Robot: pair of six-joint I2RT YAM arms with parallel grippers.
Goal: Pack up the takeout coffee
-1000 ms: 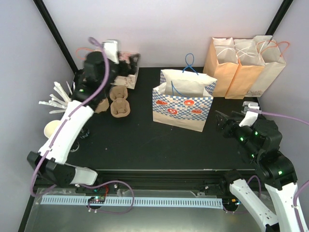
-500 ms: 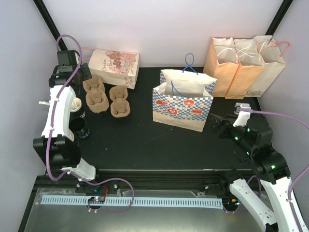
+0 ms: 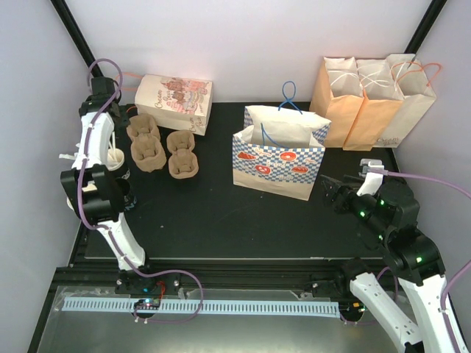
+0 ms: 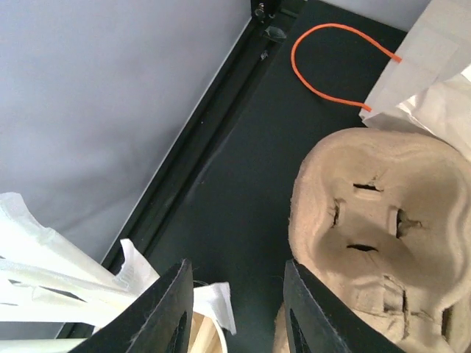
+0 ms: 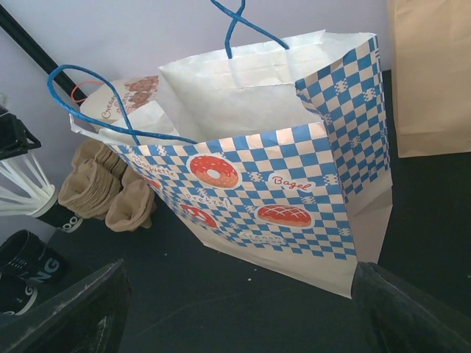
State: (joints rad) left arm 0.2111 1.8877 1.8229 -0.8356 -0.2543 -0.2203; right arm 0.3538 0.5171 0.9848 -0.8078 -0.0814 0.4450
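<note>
From above, the left gripper (image 3: 110,121) hangs by the pulp carriers (image 3: 151,143), an open cup (image 3: 126,200) of straws below it at the table's left edge. The left wrist view shows narrowly parted fingers (image 4: 165,312) gripping nothing. In the right wrist view, the right gripper (image 5: 235,323) gapes wide before the checkered bag (image 5: 265,191), black cups (image 5: 29,257) far left.

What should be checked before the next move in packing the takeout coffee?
1. Checked bag upright, mouth open: ok.
2. Right tool open and empty, facing the bag: ok.
3. Left tool empty, fingers apart: ok.
4. Coffee cups upright and lidded: cannot tell; only dark parts show at the edge of the right wrist view.
5. Left tool lined up on a cup: not ok; it points beside the pulp carrier.
</note>
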